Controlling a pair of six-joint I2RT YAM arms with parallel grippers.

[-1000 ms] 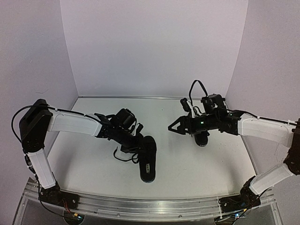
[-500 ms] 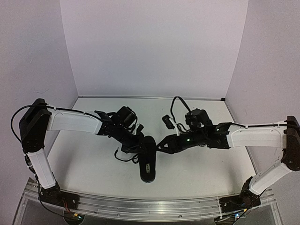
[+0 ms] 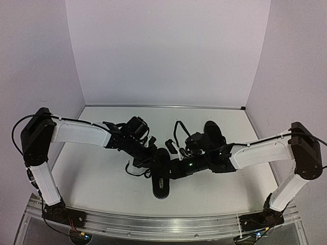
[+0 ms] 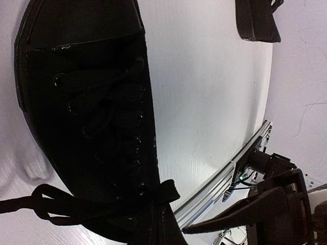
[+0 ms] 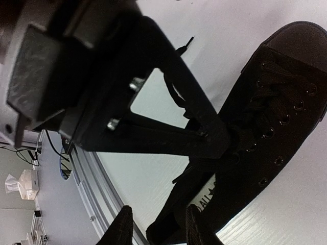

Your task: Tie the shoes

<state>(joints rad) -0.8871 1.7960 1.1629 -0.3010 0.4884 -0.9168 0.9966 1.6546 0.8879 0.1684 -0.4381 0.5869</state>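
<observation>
One black shoe [image 3: 161, 178] lies mid-table with its toe toward the back. It fills the left wrist view [image 4: 87, 102], and the right wrist view shows it [image 5: 265, 127] too. My left gripper [image 3: 147, 161] [image 4: 162, 229] is shut on a black lace at the shoe's tongue, and the lace end [image 4: 169, 191] sticks out past its fingers. A loose lace loop [image 3: 130, 171] trails left. My right gripper [image 3: 172, 171] [image 5: 159, 227] hovers at the shoe's right side, jaws partly apart with nothing gripped. The dark end at the top right of the left wrist view looks like the other shoe [image 4: 258, 20].
An aluminium rail [image 3: 153, 224] runs along the near edge. Lavender walls [image 3: 163, 51] close the table at the back and on both sides. The right arm's black cable [image 3: 179, 127] loops above its wrist. The two arms nearly meet over the shoe.
The right arm has swung left from the other shoe to the near shoe while its jaws narrowed. The left arm and its hold on the lace have not moved.
</observation>
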